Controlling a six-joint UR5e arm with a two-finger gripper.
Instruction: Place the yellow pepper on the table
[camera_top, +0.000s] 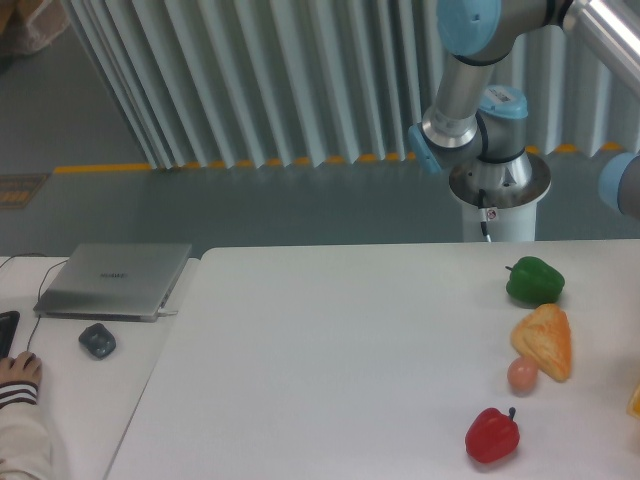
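The white table (330, 360) fills the lower part of the view. No whole yellow pepper shows. A small yellow-orange sliver (635, 401) sits at the right edge of the frame, and I cannot tell what it is. The robot arm (470, 90) rises from its base (497, 190) behind the table and leaves the frame at the upper right. Another arm joint (624, 185) shows at the right edge. The gripper is out of view.
On the table's right side lie a green pepper (534, 281), an orange-yellow wedge (545, 340), a small pinkish ball (522, 374) and a red pepper (492, 435). A grey laptop (115, 280), a dark mouse (97, 341) and a person's hand (18, 372) are on the left desk.
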